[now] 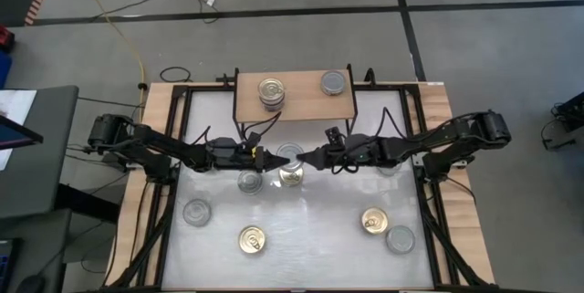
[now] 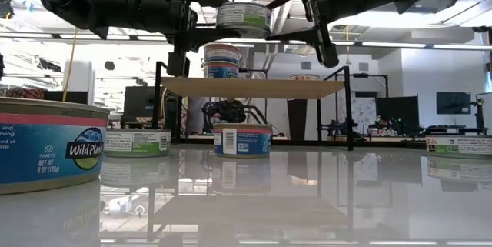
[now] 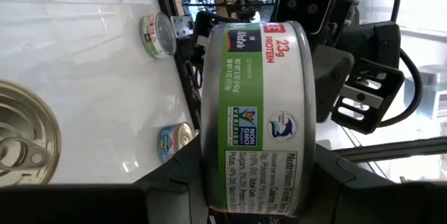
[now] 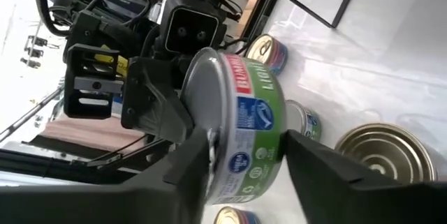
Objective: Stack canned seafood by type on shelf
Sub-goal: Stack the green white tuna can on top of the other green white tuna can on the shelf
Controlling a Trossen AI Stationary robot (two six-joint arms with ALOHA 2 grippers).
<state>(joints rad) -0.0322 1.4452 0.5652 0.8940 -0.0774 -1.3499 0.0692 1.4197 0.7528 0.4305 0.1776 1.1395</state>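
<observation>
**Two claws, one tin, just off the shelf**

Both of my arms are reaching in and meeting at mid-table, on the near side of the shelf point(image 1: 306, 101). One tin hangs in the air between them. It is the green-labelled tin point(image 2: 244, 18), plain silver lid up. It sits higher than the shelf's board, about level with the top of the stack on it, and roughly opposite the middle of the board's front edge.

My left claw point(image 1: 276, 158) comes at the tin from the shelf's left end and is clamped on it. The tin fills the space between my left fingers point(image 3: 167, 178), its label turned towards my wrist. My right claw point(image 1: 308, 158) comes in from the shelf's right end and has the same tin in its mouth. I cannot tell whether it is squeezing or only flanking the tin.

On the shelf, a stack of two tins point(image 1: 271, 92) stands on the left half of the board. A single silver-lidded tin point(image 1: 335, 81) stands towards the right end, well apart from the stack.

On the white table point(image 1: 310, 256), a gold-lidded tin point(image 1: 290, 176) stands below the held one. A silver-lidded tin point(image 1: 249, 182) is just beside it, on the left-arm side. More tins are scattered farther from the shelf.
</observation>
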